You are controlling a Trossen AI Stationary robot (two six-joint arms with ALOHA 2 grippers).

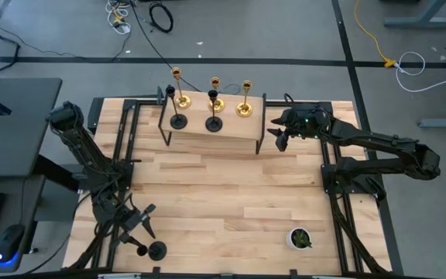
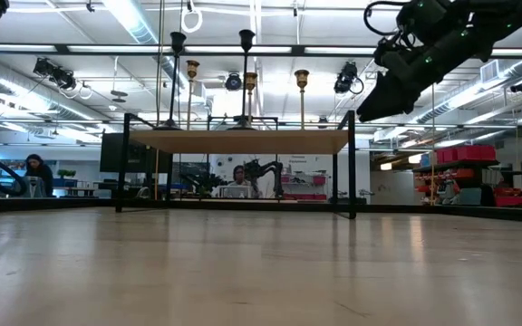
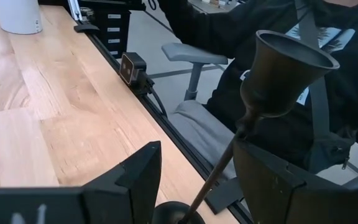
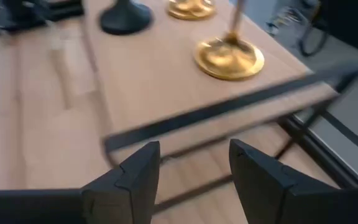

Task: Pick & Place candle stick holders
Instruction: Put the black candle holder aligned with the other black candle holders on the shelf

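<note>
On a raised wooden shelf (image 1: 231,132) at the table's far middle stand three gold candle stick holders (image 1: 244,108) and two black ones (image 1: 178,121), each on its round base. Another black holder (image 1: 156,249) has its base on the table near the front left corner. My left gripper (image 1: 145,222) is open around its stem, and the cup (image 3: 288,62) rises past the fingers. My right gripper (image 1: 280,141) hangs open and empty just off the shelf's right end, above the table (image 2: 383,95). In its wrist view it faces a gold base (image 4: 229,57). My left gripper has a finger on either side of the black holder's stem (image 3: 219,171), coming at it nearly level from the table's left. The stem slants close past one finger (image 3: 266,174), and I cannot tell whether they touch. The base (image 3: 179,214) sits low between the fingers.
A small white pot with a green plant (image 1: 300,239) stands at the near right. The shelf has black metal legs (image 1: 163,128). A camera (image 3: 132,67) is clamped to the table's near edge, and a person in dark clothes sits on a chair (image 3: 197,56) just beyond it.
</note>
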